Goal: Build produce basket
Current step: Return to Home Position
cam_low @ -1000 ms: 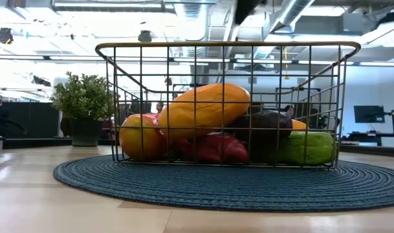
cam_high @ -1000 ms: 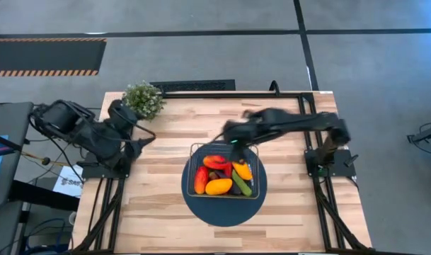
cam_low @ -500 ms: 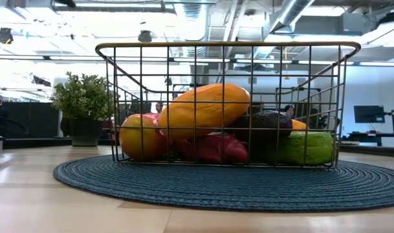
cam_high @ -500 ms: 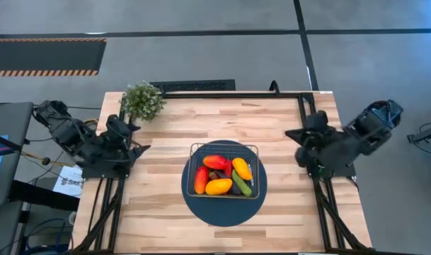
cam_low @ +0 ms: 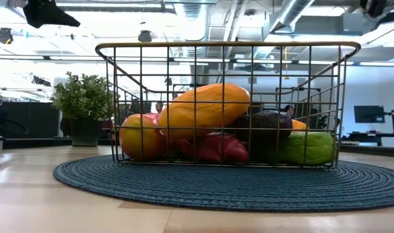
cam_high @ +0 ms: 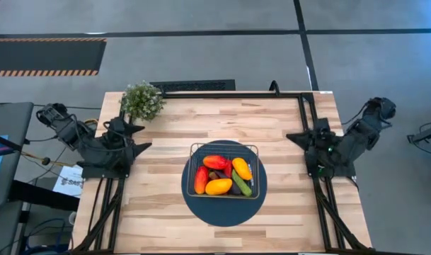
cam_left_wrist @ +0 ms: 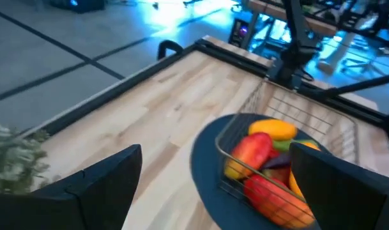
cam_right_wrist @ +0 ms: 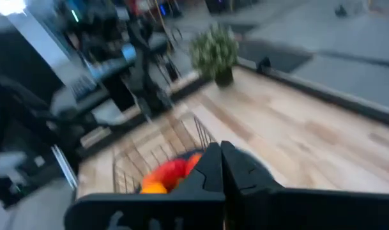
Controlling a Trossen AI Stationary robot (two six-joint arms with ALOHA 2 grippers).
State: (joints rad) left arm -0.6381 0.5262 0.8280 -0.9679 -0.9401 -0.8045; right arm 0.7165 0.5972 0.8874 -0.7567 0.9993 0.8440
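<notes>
The wire basket [cam_high: 223,145] stands on a round dark-blue mat [cam_high: 201,205] near the middle of the wooden table [cam_high: 173,120], and all the produce [cam_high: 219,186] in view lies inside it. From above, a red piece [cam_high: 215,162] lies toward the basket's far side, with a yellow one [cam_high: 241,168] beside it. A red-orange one [cam_high: 200,178] lies along the basket's left wall, and a green one [cam_high: 243,187] sits toward its near right corner. In the low view a large yellow-orange fruit [cam_low: 203,107] tops the pile inside the basket. A dark purple piece [cam_low: 268,123] leans against it, and the green piece rests on the basket floor beside that. The left gripper [cam_high: 136,136] sits well to the left of the basket at the table's edge, pointing toward it. Its 2 fingers [cam_left_wrist: 98,185] are spread wide and hold nothing. The right gripper [cam_high: 299,138] sits well to the right of the basket at the opposite edge. Its fingers [cam_right_wrist: 223,167] are pressed together with nothing between them. A small potted plant [cam_high: 143,99] stands beyond the basket's far left corner, well apart from it.
</notes>
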